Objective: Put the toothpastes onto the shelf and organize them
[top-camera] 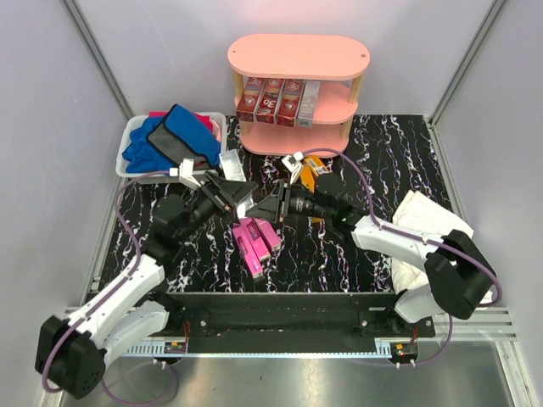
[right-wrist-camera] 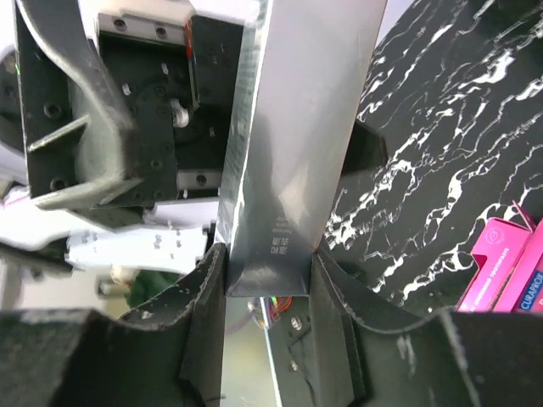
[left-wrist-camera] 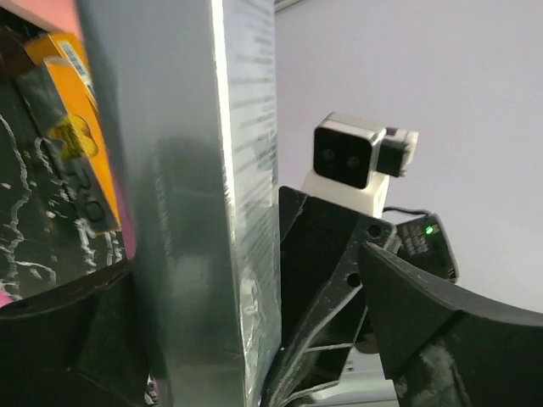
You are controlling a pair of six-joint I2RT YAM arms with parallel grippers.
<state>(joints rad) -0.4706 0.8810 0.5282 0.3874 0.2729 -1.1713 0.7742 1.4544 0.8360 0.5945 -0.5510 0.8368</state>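
Silver-grey toothpaste box [right-wrist-camera: 297,127] up between both hands, above black marbled counter [top-camera: 390,161], in front of pink shelf [top-camera: 297,55]. Right hand [right-wrist-camera: 270,275] pinching box end, a finger pressed on each side. Left hand [left-wrist-camera: 254,339] spread: one finger beside box, other well apart. Dark red boxes [top-camera: 270,99] upright on shelf's middle tier. Pink boxes [top-camera: 254,239] lying on counter.

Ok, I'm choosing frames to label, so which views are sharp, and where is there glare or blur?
Top view: evenly lit, sharp right to the shelf. Left wrist: silver box too close, smeared, a glare streak down its edge; orange box behind it blurred. Right wrist: same box sharp enough to show print, fingers dark and soft.
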